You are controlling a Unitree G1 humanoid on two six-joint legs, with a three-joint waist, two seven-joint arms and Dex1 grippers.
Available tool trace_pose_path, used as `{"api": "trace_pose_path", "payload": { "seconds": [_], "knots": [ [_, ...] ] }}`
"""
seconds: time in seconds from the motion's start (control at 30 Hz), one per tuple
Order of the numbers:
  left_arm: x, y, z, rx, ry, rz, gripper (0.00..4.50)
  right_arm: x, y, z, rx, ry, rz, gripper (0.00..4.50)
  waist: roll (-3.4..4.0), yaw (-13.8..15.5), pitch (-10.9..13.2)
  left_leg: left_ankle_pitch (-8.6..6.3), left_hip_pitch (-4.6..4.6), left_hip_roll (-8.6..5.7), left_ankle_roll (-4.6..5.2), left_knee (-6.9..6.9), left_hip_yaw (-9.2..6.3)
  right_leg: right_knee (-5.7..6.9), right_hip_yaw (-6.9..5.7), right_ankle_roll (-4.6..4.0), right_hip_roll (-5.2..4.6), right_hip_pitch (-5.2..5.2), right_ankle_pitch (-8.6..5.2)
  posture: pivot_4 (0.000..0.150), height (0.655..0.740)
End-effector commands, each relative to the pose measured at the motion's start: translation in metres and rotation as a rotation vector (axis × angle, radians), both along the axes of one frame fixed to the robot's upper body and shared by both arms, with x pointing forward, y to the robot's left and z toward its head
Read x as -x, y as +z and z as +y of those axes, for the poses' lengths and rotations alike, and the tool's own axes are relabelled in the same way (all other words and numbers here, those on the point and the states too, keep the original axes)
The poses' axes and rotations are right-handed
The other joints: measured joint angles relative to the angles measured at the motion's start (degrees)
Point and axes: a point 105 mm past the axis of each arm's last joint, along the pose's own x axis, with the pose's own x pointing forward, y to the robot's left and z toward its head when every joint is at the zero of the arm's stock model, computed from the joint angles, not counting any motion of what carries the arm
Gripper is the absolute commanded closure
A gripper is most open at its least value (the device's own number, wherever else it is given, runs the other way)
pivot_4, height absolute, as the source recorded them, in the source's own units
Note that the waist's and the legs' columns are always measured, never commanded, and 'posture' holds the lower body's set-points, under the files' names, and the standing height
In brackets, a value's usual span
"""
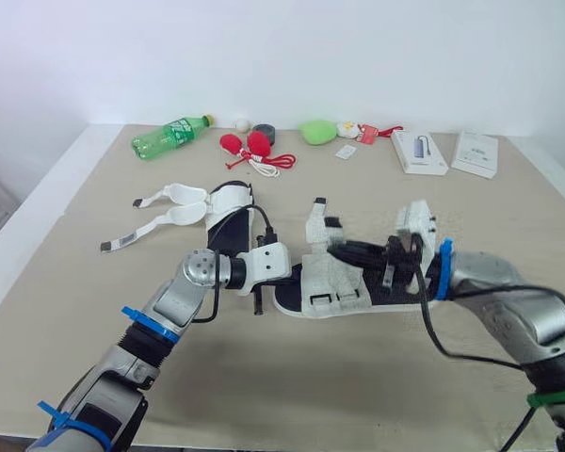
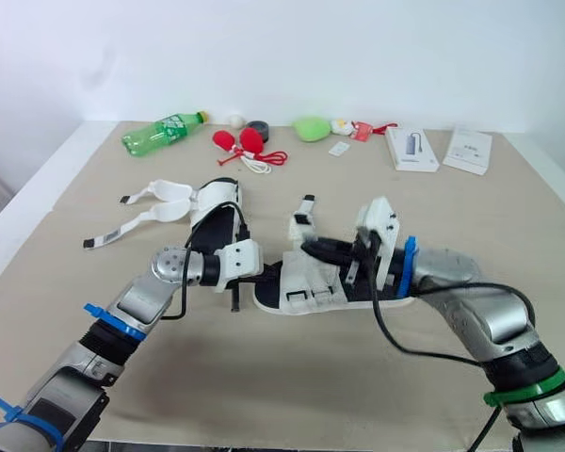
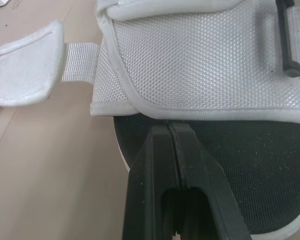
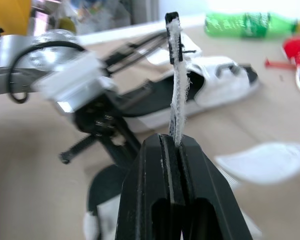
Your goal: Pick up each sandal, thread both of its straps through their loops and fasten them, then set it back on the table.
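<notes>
One white sandal with a black footbed (image 1: pixel 330 282) lies at the table's middle. My left gripper (image 1: pixel 295 270) is shut, and its fingertips (image 3: pixel 169 131) rest on the footbed against the edge of the white mesh upper (image 3: pixel 205 65). An unfastened strap tab (image 3: pixel 25 75) lies flat beside that upper. My right gripper (image 4: pixel 173 140) is shut on a white strap (image 4: pixel 178 75), which rises upright to a black tip (image 1: pixel 318 201). The second sandal (image 1: pixel 228 209) lies at the back left, its two straps (image 1: pixel 155 215) spread open to the left.
Along the table's far edge stand a green bottle (image 1: pixel 169 137), a red corded item (image 1: pixel 250 146), a grey roll (image 1: pixel 265 134), a green object (image 1: pixel 316 131) and two white boxes (image 1: pixel 419 152) (image 1: pixel 476 153). Bare tabletop (image 1: pixel 358 377) lies in front of the sandal.
</notes>
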Motion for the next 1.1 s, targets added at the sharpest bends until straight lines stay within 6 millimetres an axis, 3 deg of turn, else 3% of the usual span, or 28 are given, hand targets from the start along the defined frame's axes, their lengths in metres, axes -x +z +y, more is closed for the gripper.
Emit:
{"api": "trace_pose_path", "payload": {
  "seconds": [0.03, 0.27, 0.47, 0.5, 0.53, 0.67, 0.9, 1.0, 1.1],
  "knots": [
    [0.003, -0.009, 0.001, -0.032, -0.005, 0.024, 4.5, -0.014, 0.007, -0.009, 0.036, -0.039, -0.03, 4.45, 0.0, 0.0, 0.0, -0.01, -0.02, -0.03, 0.02, 0.0, 0.01, 0.0, 0.02, 0.04, 0.02, -0.02, -0.02, 0.15, 0.74],
    [0.003, -0.009, 0.001, -0.028, 0.004, 0.025, 4.5, -0.026, -0.008, -0.015, 0.098, -0.06, 0.003, 4.45, 0.0, 0.0, 0.0, -0.01, -0.07, -0.02, 0.03, 0.03, 0.02, 0.0, 0.03, 0.13, 0.08, -0.08, 0.03, 0.15, 0.74],
    [0.003, -0.009, 0.002, -0.028, 0.008, 0.028, 4.5, -0.035, -0.01, -0.022, 0.083, -0.117, 0.029, 4.45, 0.0, -0.1, 0.0, 0.0, -0.06, -0.01, 0.04, 0.04, 0.03, 0.0, 0.05, 0.16, 0.09, -0.08, 0.06, 0.15, 0.74],
    [0.003, -0.009, 0.002, -0.029, 0.008, 0.027, 4.5, -0.038, -0.009, -0.024, 0.084, -0.131, 0.022, 3.74, 0.0, -0.1, 0.0, 0.0, -0.06, -0.01, 0.04, 0.04, 0.05, 0.0, 0.06, 0.16, 0.09, -0.08, 0.08, 0.15, 0.74],
    [0.003, -0.009, 0.002, -0.029, 0.007, 0.028, 4.5, -0.039, -0.008, -0.025, 0.09, -0.14, 0.014, 3.46, 0.0, -0.1, 0.0, 0.0, -0.06, -0.01, 0.04, 0.04, 0.05, 0.0, 0.06, 0.16, 0.09, -0.08, 0.08, 0.15, 0.74],
    [0.002, -0.009, 0.002, -0.032, 0.006, 0.027, 4.5, -0.043, 0.005, -0.026, 0.119, -0.173, -0.098, 1.51, 0.01, -0.1, 0.0, 0.01, -0.07, -0.02, 0.05, 0.04, 0.06, 0.0, 0.06, 0.16, 0.08, -0.1, 0.08, 0.15, 0.74],
    [0.001, -0.008, 0.002, -0.035, 0.0, 0.024, 4.5, -0.035, 0.044, -0.006, 0.102, -0.102, -0.281, 1.51, 0.01, -0.1, 0.0, 0.01, -0.09, -0.01, 0.05, 0.02, 0.06, 0.0, 0.07, 0.2, 0.11, -0.14, 0.07, 0.15, 0.74],
    [0.001, -0.008, 0.001, -0.035, -0.005, 0.023, 4.5, -0.031, 0.049, 0.007, 0.075, -0.056, -0.266, 2.57, 0.01, -0.1, 0.0, 0.01, -0.09, 0.0, 0.05, 0.02, 0.05, 0.0, 0.07, 0.22, 0.11, -0.14, 0.07, 0.15, 0.74],
    [0.004, -0.008, -0.001, -0.032, -0.03, 0.02, 4.5, -0.032, 0.034, 0.013, 0.109, -0.054, -0.168, 3.9, 0.01, -0.1, 0.0, 0.01, -0.11, -0.01, 0.05, 0.02, 0.04, 0.0, 0.04, 0.16, 0.08, -0.14, 0.08, 0.15, 0.74]
  ]
}}
